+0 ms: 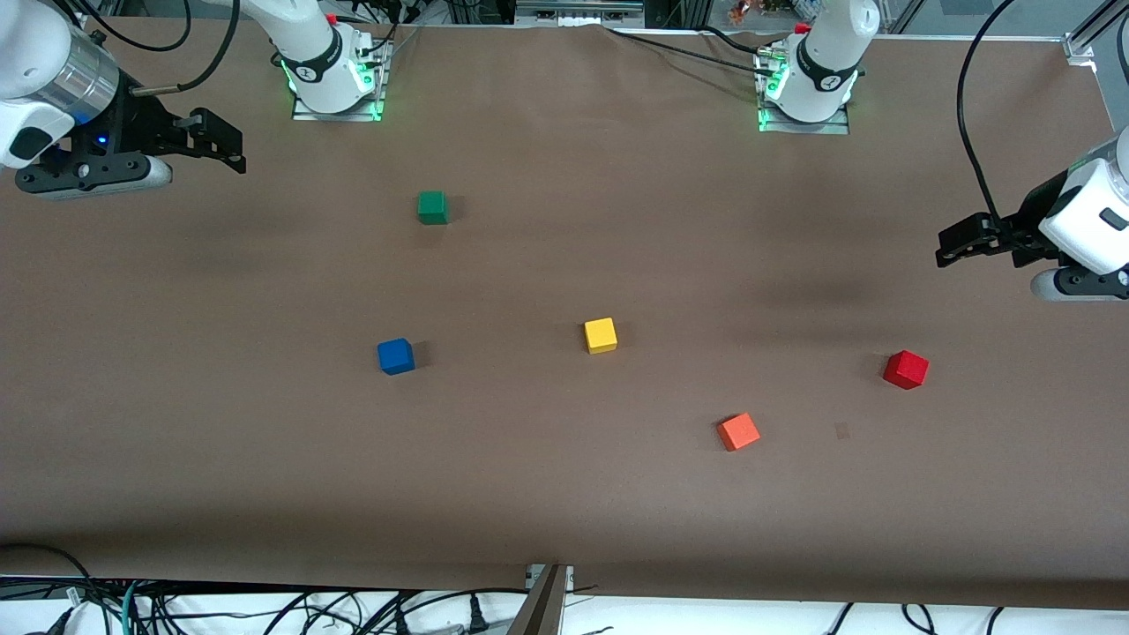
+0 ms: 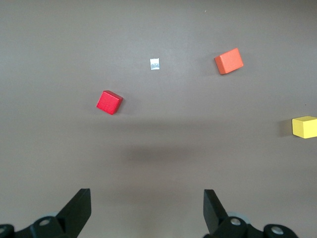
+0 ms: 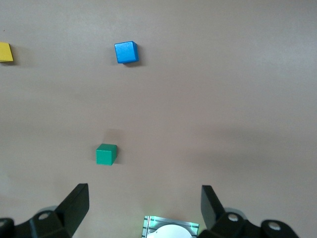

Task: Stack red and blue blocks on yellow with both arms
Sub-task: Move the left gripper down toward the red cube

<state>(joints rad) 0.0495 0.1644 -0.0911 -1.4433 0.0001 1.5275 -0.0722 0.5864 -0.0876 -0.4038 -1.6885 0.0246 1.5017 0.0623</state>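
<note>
From the front I see the yellow cube mid-desk, the blue cube toward the right arm's end, the red cube toward the left arm's end. In the left wrist view the left end effector is spread wide and empty above bare desk. In the right wrist view the right end effector is likewise spread and empty.

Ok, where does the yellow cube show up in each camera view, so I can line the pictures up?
Front view: yellow cube sits mid-table, between the blue cube and the orange cube.
Left wrist view: at the picture's edge, cut off, with the orange cube and red cube also in sight.
Right wrist view: a sliver at the edge, near the blue cube.
Shared landmark: the yellow cube itself.
</note>
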